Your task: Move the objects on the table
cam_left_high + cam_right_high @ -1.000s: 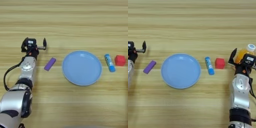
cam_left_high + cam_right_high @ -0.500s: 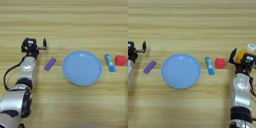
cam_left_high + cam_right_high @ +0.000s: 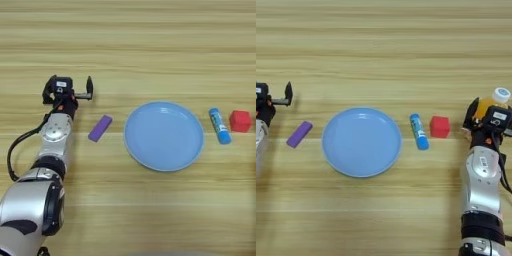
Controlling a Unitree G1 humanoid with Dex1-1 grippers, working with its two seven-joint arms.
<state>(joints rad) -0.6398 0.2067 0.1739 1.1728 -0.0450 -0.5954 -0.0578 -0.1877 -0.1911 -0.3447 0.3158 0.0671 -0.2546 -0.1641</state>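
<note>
Lying just beside left end effector (image 3: 69, 88) purple bar (image 3: 100, 128), bottle (image 3: 495, 100) at right end effector (image 3: 482, 116)

**Left arm by the purple bar, plate mid-table**

The left gripper (image 3: 69, 90) hovers above the wooden table (image 3: 130, 45) with its black fingers (image 3: 89, 86) spread apart, holding nothing. Just right of the arm lies the flat purple bar (image 3: 100, 128), tilted. The light-blue plate (image 3: 164, 136) sits further right, then the blue glue-stick tube (image 3: 219, 125) and the red cube (image 3: 240, 121), near each other.

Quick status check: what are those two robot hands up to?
Left gripper open, empty, beside purple bar. Right gripper at orange bottle. Nothing blocking.
</note>
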